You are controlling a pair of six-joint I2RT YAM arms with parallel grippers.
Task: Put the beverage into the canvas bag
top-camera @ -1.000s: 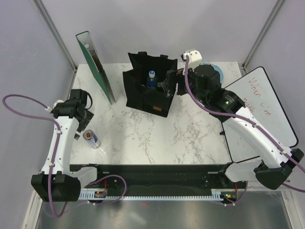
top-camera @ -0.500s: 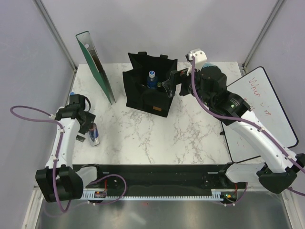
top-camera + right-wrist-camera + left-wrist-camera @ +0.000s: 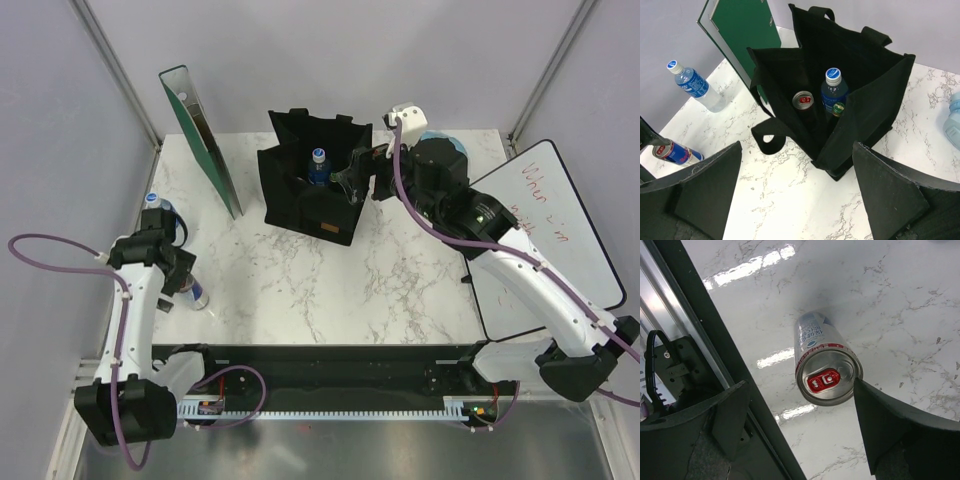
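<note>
Two drinks sit outside the canvas bag. One is the beverage, a silver-and-blue can with a red tab, on the marble worktop between the left gripper's fingers. Those fingers are spread apart: one fingertip is right at the can's rim, and the other stands off from it. The second drink, a clear water bottle with a blue cap, rests beyond those fingers, toward a green binder standing on edge beside the bag.

Print on the can is too small to read. The bag's tan patch and the red handwriting on a whiteboard cannot be read either.

The right gripper's fingers are spread wide around nothing, above the bag's open mouth. Below them, inside the bag, are a red-tabbed can, a blue-capped bottle and a small green cap.
</note>
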